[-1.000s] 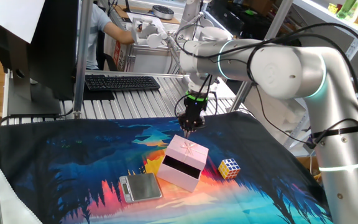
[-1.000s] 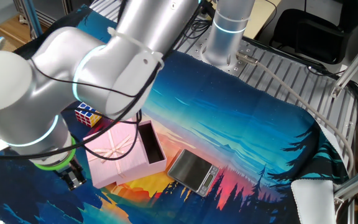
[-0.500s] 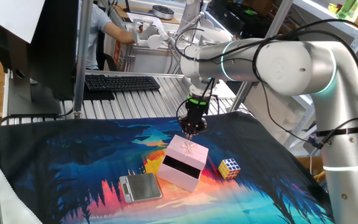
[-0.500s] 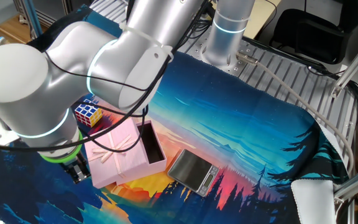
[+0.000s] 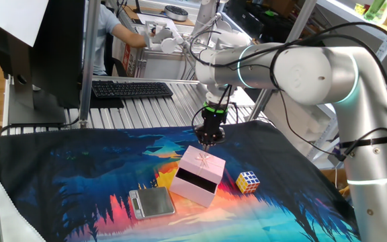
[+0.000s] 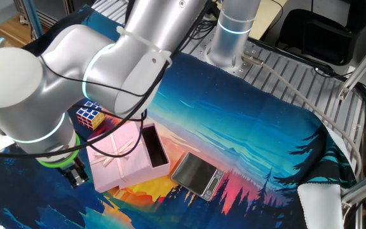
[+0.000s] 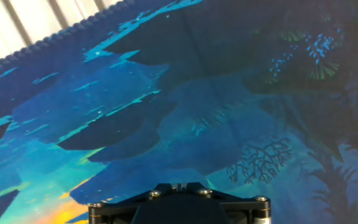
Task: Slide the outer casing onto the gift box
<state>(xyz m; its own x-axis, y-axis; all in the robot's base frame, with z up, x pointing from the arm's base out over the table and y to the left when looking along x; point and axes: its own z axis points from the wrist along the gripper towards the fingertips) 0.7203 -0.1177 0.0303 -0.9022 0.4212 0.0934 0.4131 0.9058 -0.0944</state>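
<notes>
Counting one pale pink cardboard sleeve (image 5: 203,163), one dark-lined pink tray (image 5: 195,183), one pincer (image 5: 206,139) hovering behind, barely shifted since; it is closed.

A printed cloth mat (image 5: 79,175) with a blue, orange and pink landscape scene covers the table. A flat grey square device (image 5: 152,202) lies on the mat. A small multicoloured puzzle cube (image 5: 248,181) rests on the mat, well apart from the device. A black computer keyboard (image 5: 132,89) sits on the slatted metal surface (image 5: 146,111) behind the mat's far edge.
</notes>
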